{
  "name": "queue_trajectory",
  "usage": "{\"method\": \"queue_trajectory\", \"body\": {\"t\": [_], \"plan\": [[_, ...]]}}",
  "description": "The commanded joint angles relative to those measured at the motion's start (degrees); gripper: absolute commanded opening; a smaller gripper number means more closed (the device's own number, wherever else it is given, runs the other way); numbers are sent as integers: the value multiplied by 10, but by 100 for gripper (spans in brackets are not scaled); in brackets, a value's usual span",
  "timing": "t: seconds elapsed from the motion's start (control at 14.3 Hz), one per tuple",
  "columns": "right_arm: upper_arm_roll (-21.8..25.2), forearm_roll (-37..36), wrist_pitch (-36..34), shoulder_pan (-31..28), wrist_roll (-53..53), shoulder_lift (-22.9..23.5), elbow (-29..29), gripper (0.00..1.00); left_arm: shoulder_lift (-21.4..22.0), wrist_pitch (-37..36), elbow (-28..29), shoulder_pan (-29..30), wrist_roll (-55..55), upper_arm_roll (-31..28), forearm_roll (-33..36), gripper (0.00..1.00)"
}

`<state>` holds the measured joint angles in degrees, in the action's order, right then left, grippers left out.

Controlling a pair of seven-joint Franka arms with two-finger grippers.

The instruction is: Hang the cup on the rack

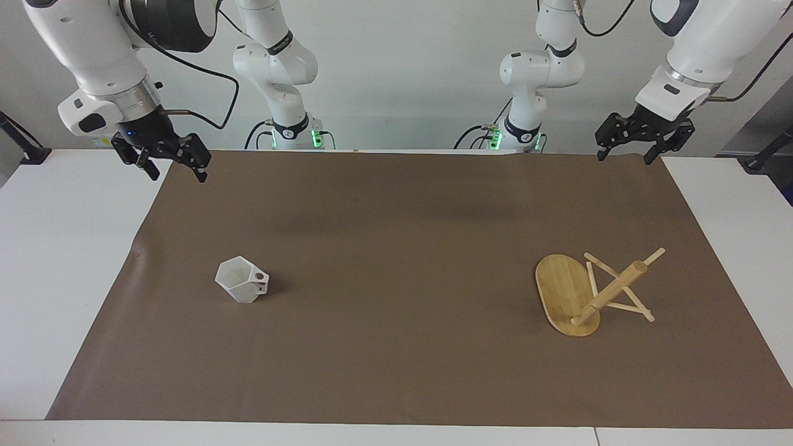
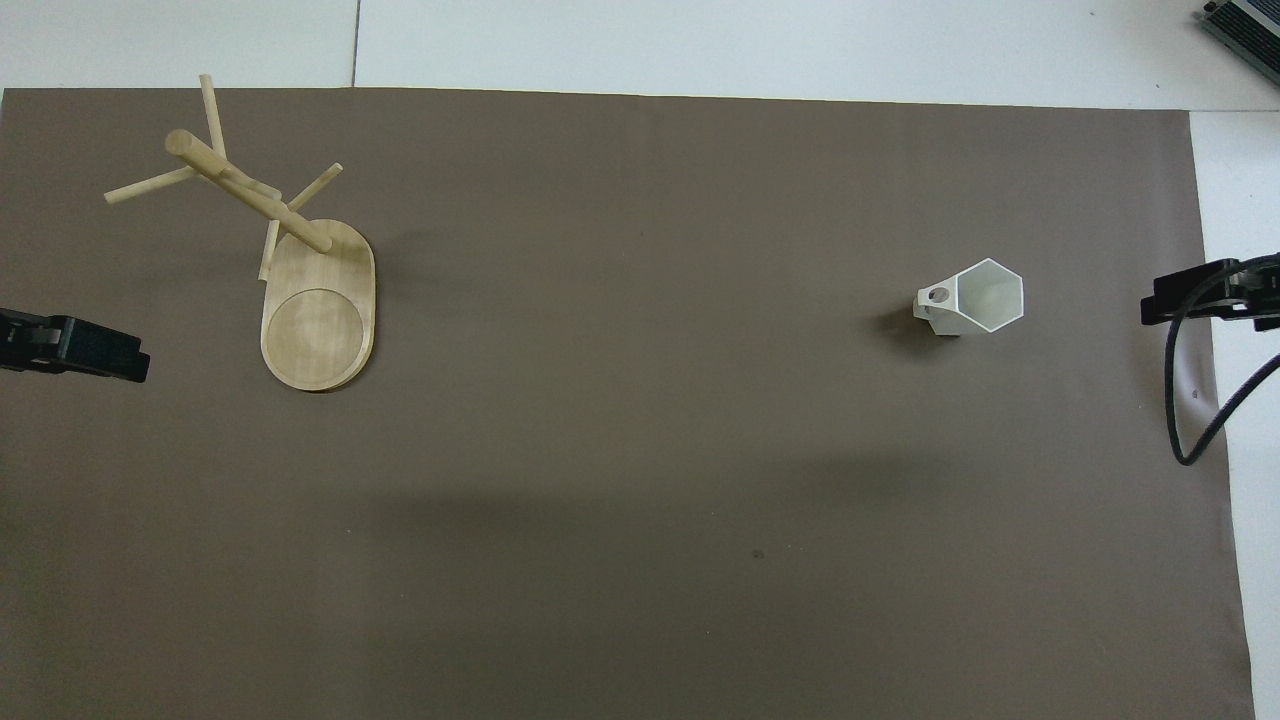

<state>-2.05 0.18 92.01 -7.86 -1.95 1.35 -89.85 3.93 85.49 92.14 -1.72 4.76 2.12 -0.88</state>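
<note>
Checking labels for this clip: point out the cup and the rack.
cup (image 1: 238,284), facing view, on its faceted white wall.
rack (image 1: 560,291), facing view, on its oval bamboo base.

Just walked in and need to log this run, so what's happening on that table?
Nothing is being handled yet. The cup stands upright on the brown mat toward the right arm's end; the rack stands upright toward the left arm's end. The right hand and left hand both hang open and empty above the mat's corners nearest the robots.
</note>
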Motion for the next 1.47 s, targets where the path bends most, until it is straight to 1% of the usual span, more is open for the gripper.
{"method": "queue_trajectory", "body": {"t": [0.0, 1.12, 1.33, 1.4], "plan": [[-5, -8, -8, -6, -7, -9, -6, 100, 3, -11, -4, 6, 3, 4, -1, 100], [-4, -10, -4, -6, -5, -10, -9, 100, 4, -12, -3, 7, 5, 3, -1, 100], [-4, -18, 2, -1, -3, -10, -9, 100, 4, -12, -3, 7, 5, 3, -1, 100], [-4, -25, 18, 0, -3, -11, -17, 100, 4, -11, -3, 7, 4, 3, -1, 100]]}}
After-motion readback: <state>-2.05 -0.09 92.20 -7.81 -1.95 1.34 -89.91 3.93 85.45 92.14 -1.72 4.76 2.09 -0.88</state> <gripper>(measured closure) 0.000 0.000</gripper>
